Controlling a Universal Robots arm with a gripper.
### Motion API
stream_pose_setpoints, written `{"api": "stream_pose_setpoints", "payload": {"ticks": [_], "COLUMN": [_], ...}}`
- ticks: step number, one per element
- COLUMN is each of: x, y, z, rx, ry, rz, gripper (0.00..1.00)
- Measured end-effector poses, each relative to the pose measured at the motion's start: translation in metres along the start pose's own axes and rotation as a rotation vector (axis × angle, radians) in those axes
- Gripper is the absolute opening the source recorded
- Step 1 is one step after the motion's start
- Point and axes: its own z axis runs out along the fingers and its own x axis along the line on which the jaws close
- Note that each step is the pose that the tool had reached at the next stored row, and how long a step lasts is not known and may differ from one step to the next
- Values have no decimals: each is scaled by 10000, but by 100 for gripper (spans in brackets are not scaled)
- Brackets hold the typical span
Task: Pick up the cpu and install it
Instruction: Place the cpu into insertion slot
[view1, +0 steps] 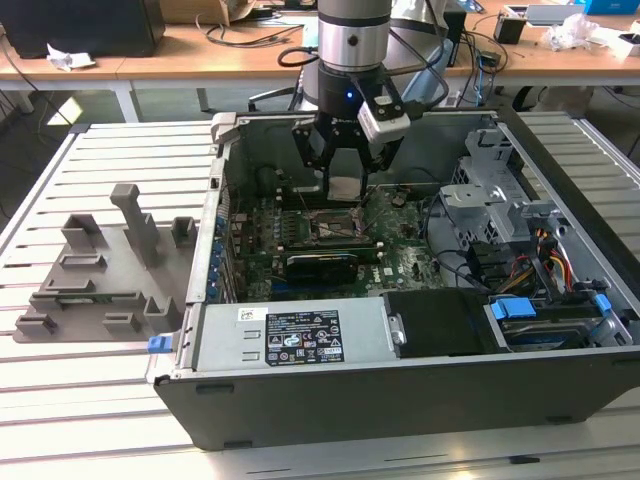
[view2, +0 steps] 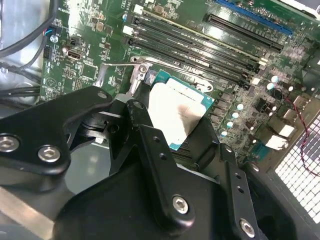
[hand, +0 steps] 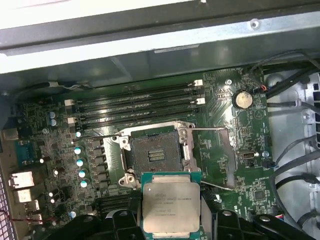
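The cpu (view1: 346, 186), a flat square chip with a silver-grey top, hangs inside the open computer case, and my gripper (view1: 346, 192) is shut on it. It sits just above the black motherboard socket (view1: 335, 228), whose metal frame is swung open. In the first wrist view the cpu (hand: 171, 202) shows its metal plate and green rim between the black fingers (hand: 122, 222), close to the bare socket (hand: 155, 152). In the second wrist view the cpu (view2: 176, 111) is gripped by its two opposite edges over the board.
A grey plastic holder tray (view1: 100, 270) lies on the slatted table at the exterior view's left. Inside the case, the power supply (view1: 290, 335) lines the near wall. A drive cage (view1: 490, 200) with cables stands at the exterior view's right. Memory slots (hand: 135, 105) run beside the socket.
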Motion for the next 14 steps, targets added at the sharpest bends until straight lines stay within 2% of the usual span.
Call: {"api": "stream_pose_setpoints", "payload": {"ticks": [2, 6, 14], "x": [0, 0, 0], "y": [0, 0, 0], "z": [0, 1, 0], "rx": [37, 75, 148], "ry": [29, 71, 111], "rz": [519, 1243, 2003], "gripper": [55, 55, 55]}}
